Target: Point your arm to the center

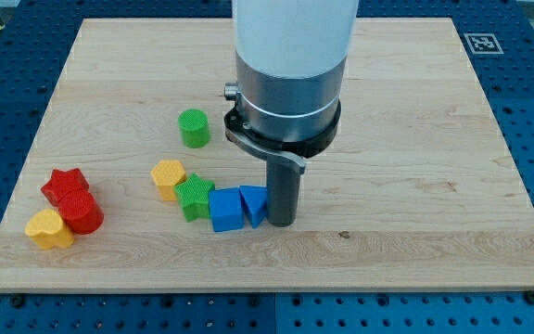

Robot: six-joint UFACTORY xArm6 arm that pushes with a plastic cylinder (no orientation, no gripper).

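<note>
My tip rests on the wooden board, a little below the board's middle. It touches the right side of a blue triangular block. Left of that sit a blue cube, a green star block and a yellow hexagonal block, all in a close row. A green cylinder stands alone above them. At the view's lower left a red star block, a red cylinder and a yellow heart block cluster together.
The arm's wide white and silver body hangs over the board's upper middle and hides the part behind it. A black and white marker tag sits at the board's top right corner. Blue perforated table surrounds the board.
</note>
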